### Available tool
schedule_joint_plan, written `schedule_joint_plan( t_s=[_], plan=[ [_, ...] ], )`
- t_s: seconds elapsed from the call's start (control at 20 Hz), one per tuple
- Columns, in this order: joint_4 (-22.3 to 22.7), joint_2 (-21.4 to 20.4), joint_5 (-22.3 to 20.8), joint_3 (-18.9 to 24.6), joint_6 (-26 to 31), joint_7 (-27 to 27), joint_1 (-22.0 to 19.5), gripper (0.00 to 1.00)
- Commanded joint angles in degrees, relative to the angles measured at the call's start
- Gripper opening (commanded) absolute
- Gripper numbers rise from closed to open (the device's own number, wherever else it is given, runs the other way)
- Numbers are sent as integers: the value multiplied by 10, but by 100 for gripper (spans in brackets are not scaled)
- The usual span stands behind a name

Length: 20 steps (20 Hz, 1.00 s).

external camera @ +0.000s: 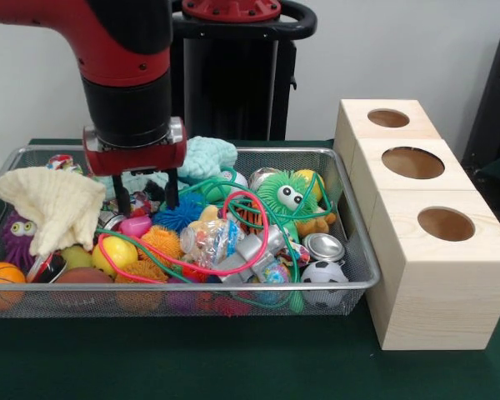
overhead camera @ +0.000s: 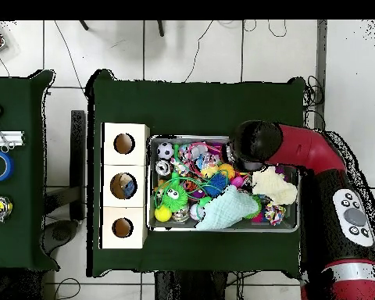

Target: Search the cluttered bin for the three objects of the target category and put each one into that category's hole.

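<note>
Bin [external camera: 350,275] clutter fills the wire basket on the table; which toys belong to the target category I cannot tell. Pincer [external camera: 146,200] hangs with both prongs parted and empty above a pink egg [external camera: 136,225], directly at its six o'clock. Holed boxes [external camera: 425,225] stand at three o'clock.

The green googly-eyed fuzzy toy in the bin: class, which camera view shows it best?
The front view: the green fuzzy toy faces that camera, eyes showing, among the clutter near the bin's box-side end. The overhead view shows its eyes too, but small, beside the boxes.
</note>
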Motion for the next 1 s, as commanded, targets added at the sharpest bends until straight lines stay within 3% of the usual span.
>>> schedule_joint_plan(
  t_s=[0.05, 0.65, 1.0],
  plan=[
    [46, 19, 22, -20, -52, 134, 17, 100],
    [108, 30, 41, -40, -166, 134, 8, 100],
    [120, 25, 64, -60, -164, 141, 21, 100]
  ],
)
